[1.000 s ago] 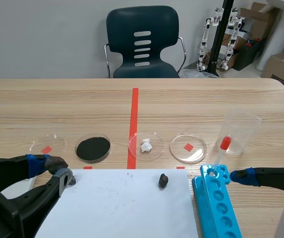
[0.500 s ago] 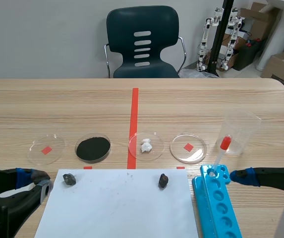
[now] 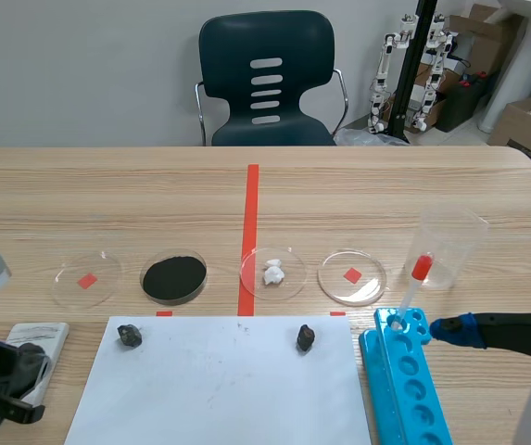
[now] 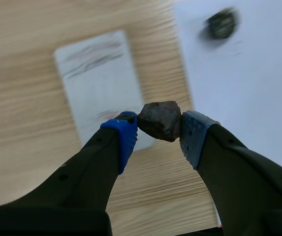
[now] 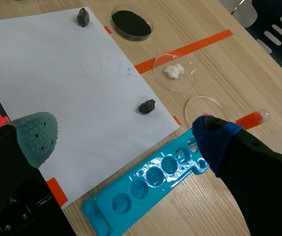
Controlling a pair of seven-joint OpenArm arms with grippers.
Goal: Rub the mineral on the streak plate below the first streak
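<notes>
My left gripper (image 4: pixel 160 130) is shut on a brown-grey mineral (image 4: pixel 161 119), held just above the near end of the white streak plate (image 4: pixel 96 83). Grey streaks (image 4: pixel 91 54) cross the plate's far end, ahead of the mineral. In the scene view the streak plate (image 3: pixel 38 345) lies left of the white paper (image 3: pixel 219 385), and the left gripper (image 3: pixel 24 371) hangs over its near end, hiding the mineral. My right gripper (image 5: pixel 126 137) stands open beside the blue well tray (image 3: pixel 404 380).
Two dark rocks (image 3: pixel 130 335) (image 3: pixel 306 337) sit on the paper's far edge. Behind it stand several petri dishes: an empty one (image 3: pixel 87 278), black powder (image 3: pixel 173 276), white lumps (image 3: pixel 272 272), another empty one (image 3: pixel 352 276). A red-bulbed dropper (image 3: pixel 415 278) leans from the tray by a clear beaker (image 3: pixel 450 243).
The left arm has drawn back left and toward the table's near edge, from the paper's far-left corner to the streak plate. The plate and the left rock have come into view.
</notes>
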